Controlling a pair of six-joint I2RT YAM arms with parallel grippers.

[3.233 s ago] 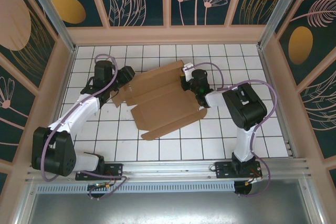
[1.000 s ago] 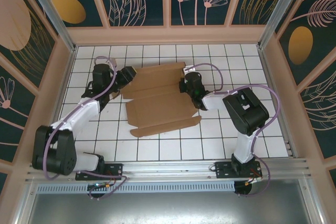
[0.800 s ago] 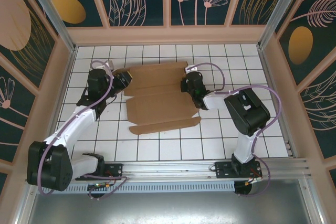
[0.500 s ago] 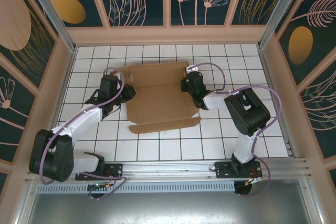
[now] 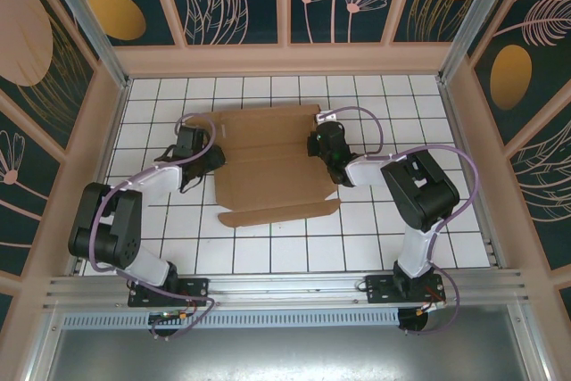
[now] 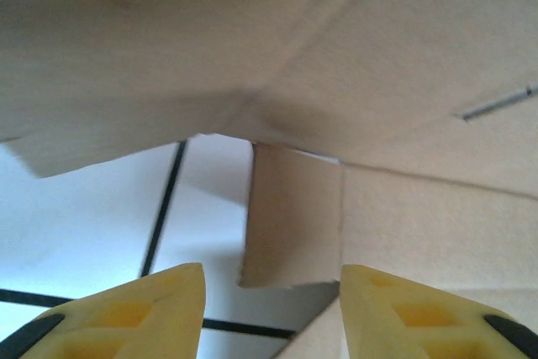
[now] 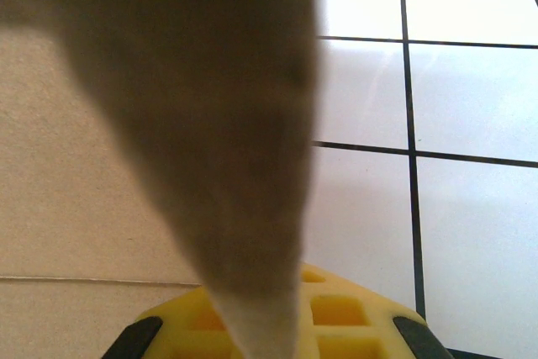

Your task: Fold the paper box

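The paper box (image 5: 268,162) is a partly folded sheet of plain brown corrugated cardboard near the middle of the white tiled table (image 5: 384,220), with creases running left to right across it and a narrow strip flap (image 5: 281,213) along its near edge. The left gripper (image 5: 211,160) sits at the sheet's left edge and the right gripper (image 5: 318,143) at its right edge, so the sheet lies between the two. In the left wrist view the left gripper's jaws are spread: the two yellow fingers (image 6: 143,313) stand apart at the bottom of the view, and a small rectangular tab (image 6: 290,216) of the box hangs down beyond the gap between them. It is near the right-hand finger, but whether it touches that finger cannot be told. Cardboard covers the upper part of that view and bare tile with black grid lines shows at lower left. In the right wrist view the right gripper is pressed together and pinches the box: a blurred cardboard edge (image 7: 244,166) runs down the middle of the view and narrows into the yellow fingertip block at the bottom. Flat cardboard with one horizontal crease lies to the left of this edge and table tile to the right.
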